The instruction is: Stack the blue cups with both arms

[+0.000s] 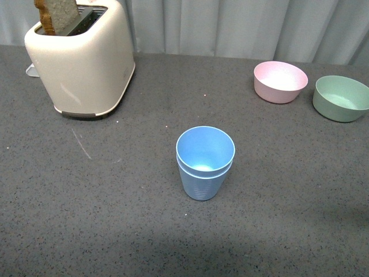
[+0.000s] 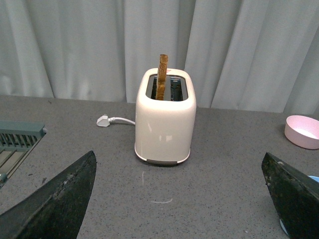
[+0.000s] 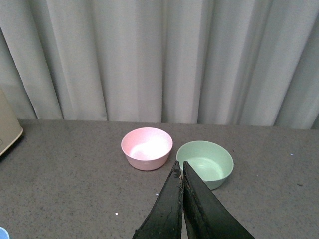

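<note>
Two blue cups [image 1: 204,161] stand nested one inside the other, upright, in the middle of the grey table [image 1: 115,219]. Neither arm shows in the front view. In the left wrist view my left gripper [image 2: 178,155] is open, its black fingers [image 2: 60,199] wide apart with nothing between them. A sliver of blue cup [image 2: 315,178] shows at that view's edge, beside one finger. My right gripper [image 3: 180,164] is shut with its fingers pressed together on nothing. A bit of blue cup [image 3: 2,233] shows in the corner of the right wrist view.
A cream toaster [image 1: 81,57] with a slice of bread [image 1: 56,14] stands at the back left, its plug [image 2: 103,120] on the table behind it. A pink bowl [image 1: 280,81] and a green bowl [image 1: 341,98] sit at the back right. A grey-green rack [image 2: 17,142] lies further left.
</note>
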Motion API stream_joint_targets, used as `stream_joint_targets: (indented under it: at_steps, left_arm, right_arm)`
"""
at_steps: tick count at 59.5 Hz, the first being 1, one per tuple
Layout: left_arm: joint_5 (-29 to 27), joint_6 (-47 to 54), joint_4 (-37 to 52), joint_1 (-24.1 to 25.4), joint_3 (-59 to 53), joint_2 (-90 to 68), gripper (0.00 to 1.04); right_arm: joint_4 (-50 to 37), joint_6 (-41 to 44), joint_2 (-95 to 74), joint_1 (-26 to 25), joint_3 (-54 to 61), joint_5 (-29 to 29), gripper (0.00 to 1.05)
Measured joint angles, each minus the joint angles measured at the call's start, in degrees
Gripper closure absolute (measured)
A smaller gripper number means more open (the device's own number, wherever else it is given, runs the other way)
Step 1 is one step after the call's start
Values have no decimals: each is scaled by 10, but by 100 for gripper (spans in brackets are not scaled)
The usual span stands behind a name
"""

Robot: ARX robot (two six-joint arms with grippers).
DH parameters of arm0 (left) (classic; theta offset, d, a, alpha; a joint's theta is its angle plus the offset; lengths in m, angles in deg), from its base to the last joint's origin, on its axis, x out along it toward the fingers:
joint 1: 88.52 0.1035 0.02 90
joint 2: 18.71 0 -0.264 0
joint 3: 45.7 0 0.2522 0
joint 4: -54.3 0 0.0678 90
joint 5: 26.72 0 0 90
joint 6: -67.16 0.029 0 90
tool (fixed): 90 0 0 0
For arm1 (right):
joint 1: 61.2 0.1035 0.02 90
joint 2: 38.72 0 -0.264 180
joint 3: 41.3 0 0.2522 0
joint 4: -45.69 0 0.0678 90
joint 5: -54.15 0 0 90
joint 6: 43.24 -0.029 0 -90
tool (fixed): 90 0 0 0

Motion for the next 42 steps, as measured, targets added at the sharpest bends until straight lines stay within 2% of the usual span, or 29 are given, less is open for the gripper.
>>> stream_joint_targets:
  at_steps: [16, 22, 42]
  left_arm:
    - [0, 0, 0, 0, 0, 0, 7]
    - [0, 0, 0, 0, 0, 0, 7]
    - [0, 0, 0, 0, 0, 0, 7]
  right_arm:
    - [92, 0, 127, -30, 32, 33, 104]
    - [134, 0, 176, -68, 40, 79, 104]
    - [252, 0, 311, -83, 51, 83, 104]
